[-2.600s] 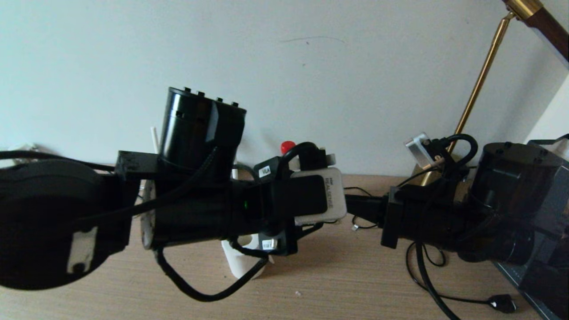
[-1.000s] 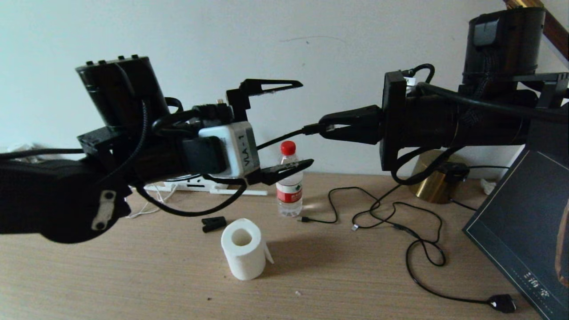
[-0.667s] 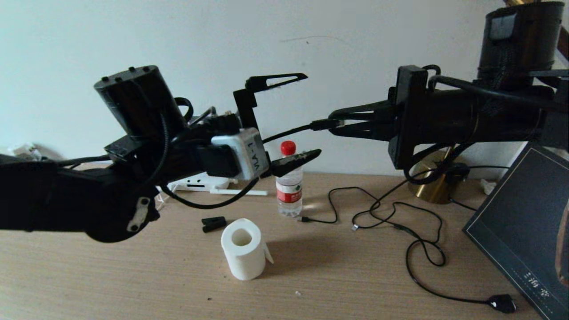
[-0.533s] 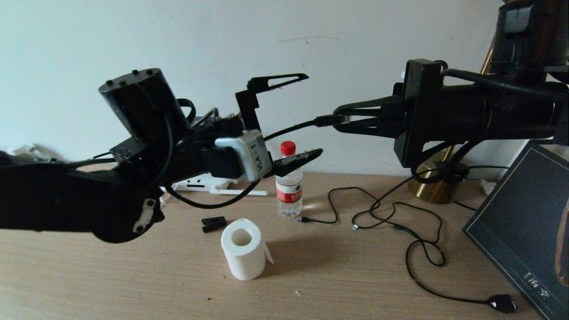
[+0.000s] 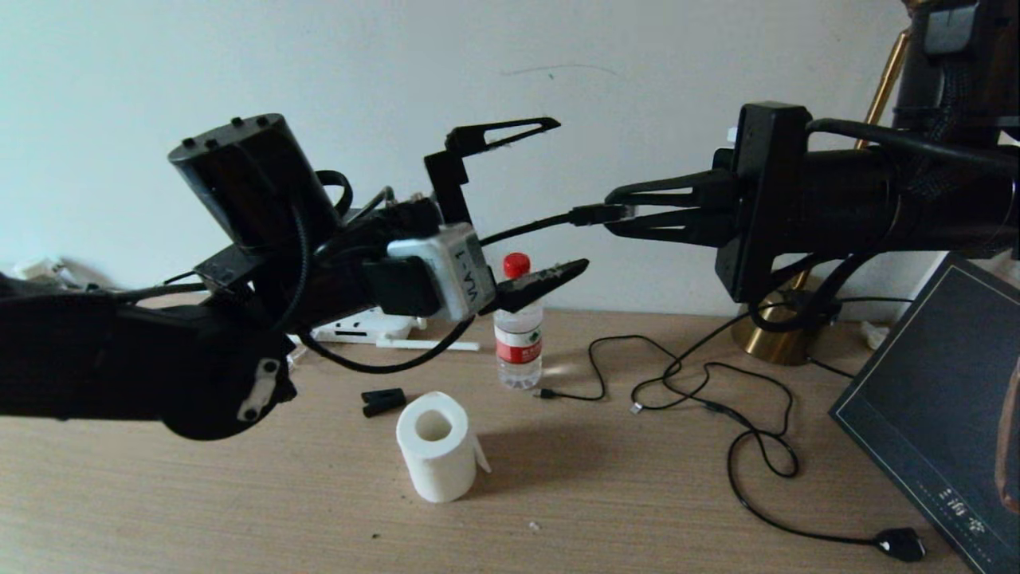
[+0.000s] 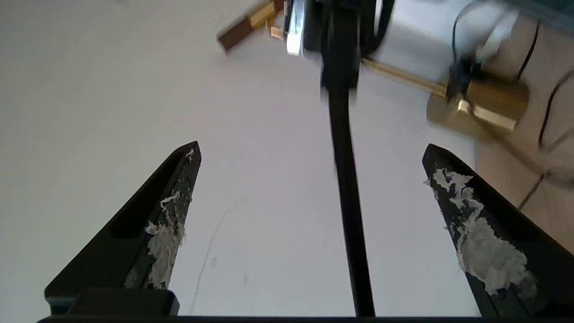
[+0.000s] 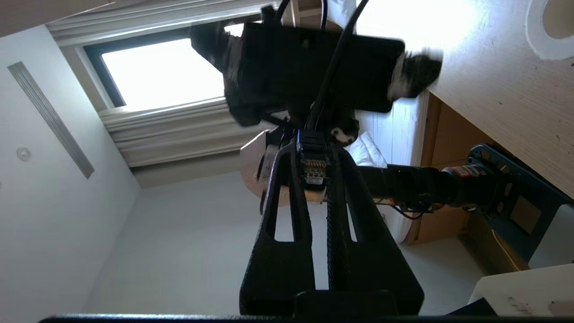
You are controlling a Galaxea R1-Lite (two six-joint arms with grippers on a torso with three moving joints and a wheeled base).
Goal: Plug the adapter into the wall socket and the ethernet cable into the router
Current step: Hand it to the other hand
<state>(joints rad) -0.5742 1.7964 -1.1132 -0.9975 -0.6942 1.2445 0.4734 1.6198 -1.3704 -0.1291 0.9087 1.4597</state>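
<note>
Slippage is the main risk: in the head view the right gripper (image 5: 617,214), right of centre, pinches only the plug end of the ethernet cable (image 5: 526,231), while the left gripper (image 5: 550,203) stands open around the cable's run; the router (image 5: 362,325) lies far back on the desk (image 5: 558,494) behind the left arm. In the left wrist view the cable crosses between spread fingers (image 6: 475,233), untouched. In the right wrist view the fingers (image 7: 291,188) clamp the plug tip narrowly, so a tug could twist it loose.
</note>
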